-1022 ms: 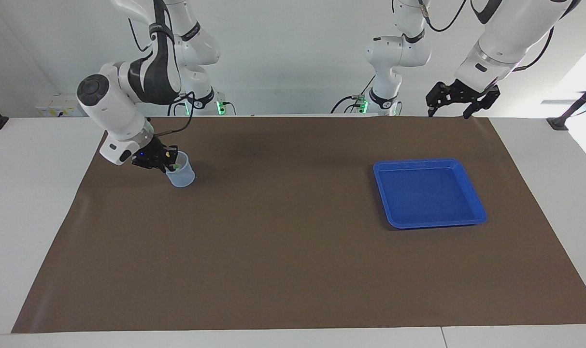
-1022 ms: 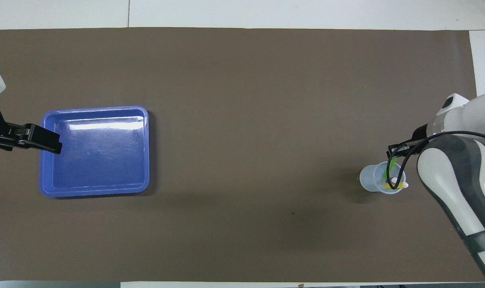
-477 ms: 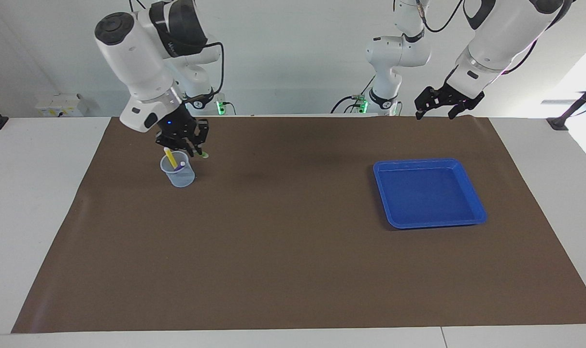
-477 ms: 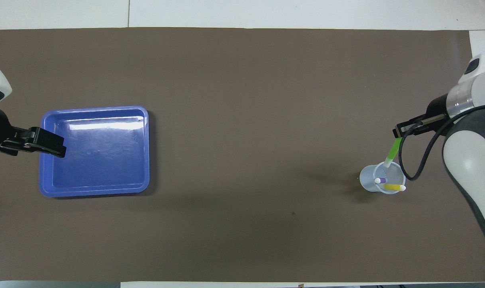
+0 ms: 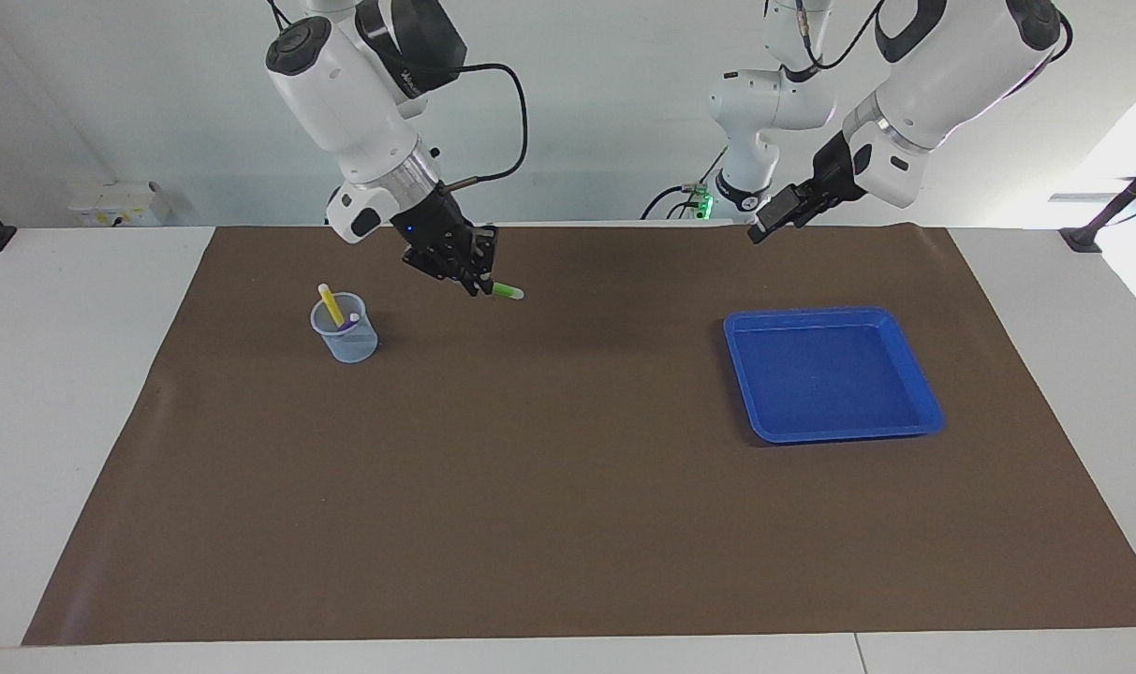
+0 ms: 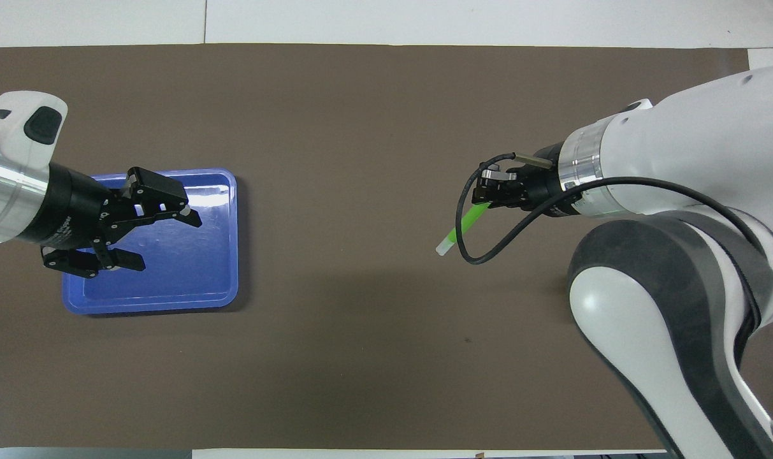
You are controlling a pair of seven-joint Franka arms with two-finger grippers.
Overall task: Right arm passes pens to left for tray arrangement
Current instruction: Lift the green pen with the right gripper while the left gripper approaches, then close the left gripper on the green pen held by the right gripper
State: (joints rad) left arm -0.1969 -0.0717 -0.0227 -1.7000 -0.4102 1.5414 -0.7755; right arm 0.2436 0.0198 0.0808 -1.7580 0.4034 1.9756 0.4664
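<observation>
Item one: right gripper (image 5: 479, 279) (image 6: 488, 201), raised in the air over the brown mat (image 5: 568, 515), above the stretch between the cup and the table's middle. Fingers pressed together on one end of the green pen (image 5: 504, 292) (image 6: 462, 226). The pen stuck out slantwise from the claw, its pale tip pointing toward the left arm's end of the table. It touched neither mat nor cup.

Item two: left gripper (image 5: 764, 225) (image 6: 167, 243), also up in the air at the left arm's end. Fingers spread wide, nothing between them. From overhead it covered part of the tray; from the facing side it hung well above the tray, clear of it.

Item three: small translucent bluish cup (image 5: 345, 339), upright on the mat toward the right arm's end, a little nearer to the robots than the tray. It held the yellow pen (image 5: 329, 304), leaning with its upper end over the rim, and the purple pen (image 5: 350, 323), of which little beyond the pale tip showed. The right arm hid the cup from overhead.

Item four: bright-blue tray (image 5: 830, 432) (image 6: 150, 306), flat on the mat toward the left arm's end, well apart from the cup. No pen lay in it.

Item five: white table (image 5: 62, 374), with the mat spread over most of its top.
</observation>
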